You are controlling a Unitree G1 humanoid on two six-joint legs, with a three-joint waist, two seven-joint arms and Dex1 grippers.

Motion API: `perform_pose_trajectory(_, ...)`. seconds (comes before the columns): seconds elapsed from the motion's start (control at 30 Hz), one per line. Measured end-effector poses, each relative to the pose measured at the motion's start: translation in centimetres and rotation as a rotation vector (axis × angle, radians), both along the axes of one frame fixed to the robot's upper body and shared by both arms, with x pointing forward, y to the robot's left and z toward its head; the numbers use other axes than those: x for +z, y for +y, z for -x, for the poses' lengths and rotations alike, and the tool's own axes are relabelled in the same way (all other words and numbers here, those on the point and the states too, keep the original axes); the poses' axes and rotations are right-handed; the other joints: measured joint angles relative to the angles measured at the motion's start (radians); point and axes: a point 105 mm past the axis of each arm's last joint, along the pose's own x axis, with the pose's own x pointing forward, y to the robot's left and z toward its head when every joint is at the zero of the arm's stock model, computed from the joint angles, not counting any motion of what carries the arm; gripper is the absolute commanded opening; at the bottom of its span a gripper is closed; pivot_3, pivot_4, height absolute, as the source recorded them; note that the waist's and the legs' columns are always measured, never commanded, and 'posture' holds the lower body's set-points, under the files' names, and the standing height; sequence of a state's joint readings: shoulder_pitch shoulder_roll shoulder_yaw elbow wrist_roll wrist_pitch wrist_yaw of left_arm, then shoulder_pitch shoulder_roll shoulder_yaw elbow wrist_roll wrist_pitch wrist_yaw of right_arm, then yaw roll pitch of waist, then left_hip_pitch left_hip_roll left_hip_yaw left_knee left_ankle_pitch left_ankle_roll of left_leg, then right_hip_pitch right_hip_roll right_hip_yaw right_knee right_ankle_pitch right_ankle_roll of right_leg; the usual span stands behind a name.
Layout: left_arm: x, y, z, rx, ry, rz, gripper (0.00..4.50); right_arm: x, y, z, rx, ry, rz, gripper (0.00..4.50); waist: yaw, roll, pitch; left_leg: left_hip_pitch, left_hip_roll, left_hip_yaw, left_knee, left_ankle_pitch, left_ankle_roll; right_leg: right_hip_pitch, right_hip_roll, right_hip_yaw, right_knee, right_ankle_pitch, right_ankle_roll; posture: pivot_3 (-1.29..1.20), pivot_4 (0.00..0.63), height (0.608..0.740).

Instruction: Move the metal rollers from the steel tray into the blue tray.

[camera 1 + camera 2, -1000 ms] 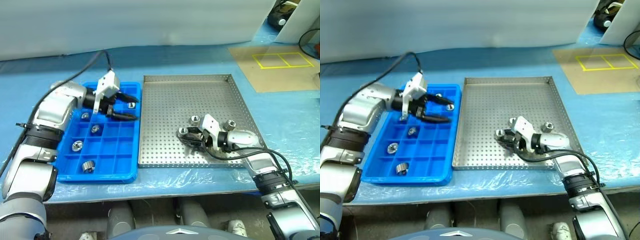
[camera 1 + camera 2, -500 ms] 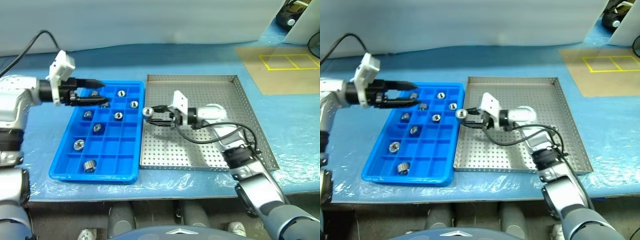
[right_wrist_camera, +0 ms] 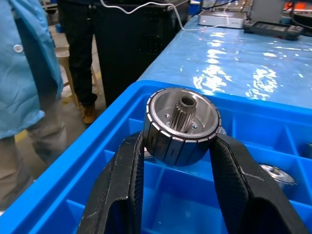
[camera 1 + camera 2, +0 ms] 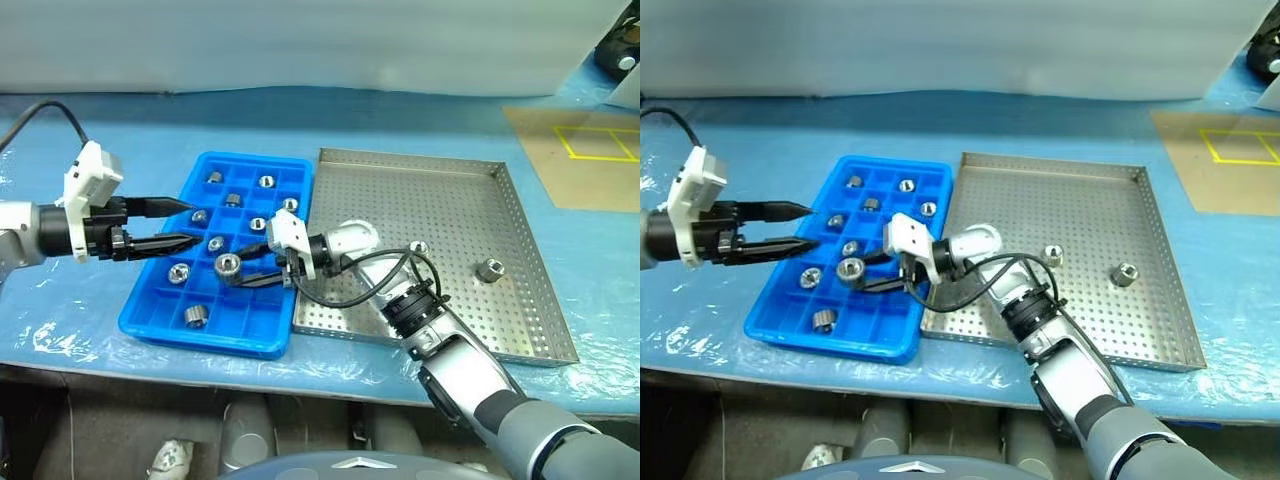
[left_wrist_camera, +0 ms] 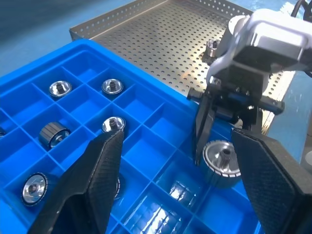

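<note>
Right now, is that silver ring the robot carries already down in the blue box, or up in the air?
Up in the air: the roller sits pinched in the right gripper, above the blue tray compartments.

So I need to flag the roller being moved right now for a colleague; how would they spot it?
Look at the blue tray, left of the steel tray. Over its near-right compartments the right gripper reaches in. The metal roller clamped between its black fingers is the one: the other rollers in the blue tray lie in compartments.

blue tray (image 4: 160, 325) left of steel tray (image 4: 520, 290)
</note>
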State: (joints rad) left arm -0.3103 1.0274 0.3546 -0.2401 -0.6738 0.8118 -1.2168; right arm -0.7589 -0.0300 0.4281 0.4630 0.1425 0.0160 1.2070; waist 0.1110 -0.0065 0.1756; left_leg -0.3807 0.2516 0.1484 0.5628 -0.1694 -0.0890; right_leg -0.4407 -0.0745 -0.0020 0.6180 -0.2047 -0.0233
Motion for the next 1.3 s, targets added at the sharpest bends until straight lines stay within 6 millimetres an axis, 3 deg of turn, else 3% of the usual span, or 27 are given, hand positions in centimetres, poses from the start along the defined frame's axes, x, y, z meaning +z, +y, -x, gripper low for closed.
perform_pose_trajectory(0.13, 0.1, -0.4, 0.3, 0.001, -0.007, 0.004, 3.7, -1.6, 0.2, -0.6, -0.028, 0.031, 0.014, 1.58, 0.01, 0.0, 0.0, 0.001, 0.001, 0.0, 0.0, 0.001, -0.002, 0.0, 0.0, 0.0, 0.004, 0.0, -0.001, 0.27, 0.15, 0.74)
perform_pose_trajectory(0.43, 0.0, -0.6, 0.3, 0.015, -0.01, 0.009, 3.7, -1.7, 0.7, -2.3, -0.072, -0.041, 0.011, 1.58, 0.013, 0.0, 0.0, 0.004, 0.002, 0.0, 0.0, 0.002, -0.003, 0.002, 0.001, 0.0, 0.006, -0.001, -0.001, 0.26, 0.15, 0.74)
perform_pose_trajectory(0.63, 0.2, -0.9, 0.0, 0.003, -0.018, 0.009, 3.7, -1.7, 0.4, -2.4, -0.072, -0.049, 0.01, 3.4, 0.016, 0.0, -0.001, 0.004, 0.002, 0.0, 0.0, 0.002, -0.003, 0.002, 0.0, 0.0, 0.006, -0.001, -0.001, 0.23, 0.15, 0.74)
perform_pose_trajectory(0.9, 0.4, -1.3, -0.7, -0.024, -0.031, 0.016, 3.7, -1.3, -1.3, -3.5, -0.119, -0.091, 0.019, 3.4, 0.017, -0.001, -0.001, 0.004, 0.002, 0.0, 0.001, 0.002, -0.004, 0.003, 0.0, 0.0, 0.006, -0.001, -0.001, 0.17, 0.15, 0.74)
perform_pose_trajectory(1.03, 0.6, -2.1, -1.2, -0.062, -0.039, 0.026, 3.7, -1.0, -4.2, -4.7, -0.202, -0.097, 0.029, 3.4, 0.019, -0.001, -0.001, 0.003, 0.001, 0.0, 0.002, 0.004, -0.006, 0.003, 0.0, 0.0, 0.005, -0.001, -0.001, 0.11, 0.15, 0.74)
perform_pose_trajectory(1.3, 0.4, -4.7, -3.1, -0.177, -0.05, 0.071, 3.7, 1.3, -17.1, -9.5, -0.552, -0.173, 0.154, 3.4, 0.008, -0.001, -0.001, 0.002, 0.002, 0.0, 0.004, 0.004, -0.006, 0.002, 0.002, 0.001, 0.005, -0.001, -0.001, -0.01, 0.15, 0.74)
